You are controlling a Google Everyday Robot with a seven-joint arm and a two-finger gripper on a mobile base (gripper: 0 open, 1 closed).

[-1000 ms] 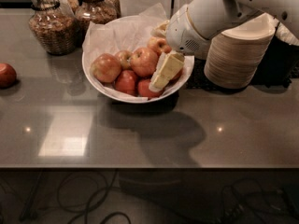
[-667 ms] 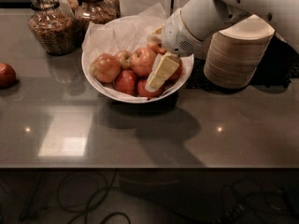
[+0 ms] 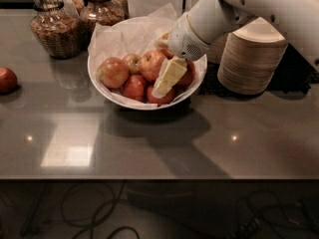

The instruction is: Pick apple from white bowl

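The white bowl [image 3: 195, 86] stands at the middle back of the grey counter, lined with crinkled white paper and holding several apples. The apple [image 3: 151, 64], round and orange-red with yellow streaks and a stem dimple, lies in the bowl's middle. My gripper [image 3: 165, 81] reaches down into the bowl from the right on a white arm. It is just right of the apple, touching or nearly touching it, and above the darker red apples [image 3: 133, 87] at the front. It covers the apple's right side.
A paler apple [image 3: 113, 72] lies at the bowl's left. A stack of beige paper bowls [image 3: 251, 61] stands right of the bowl, under the arm. Two glass jars [image 3: 54, 29] stand at the back left. A lone red apple [image 3: 7, 79] lies at the left edge.
The gripper has moved a little to the left and further into the bowl, closer to the middle apple. The apples and the bowl have not moved.
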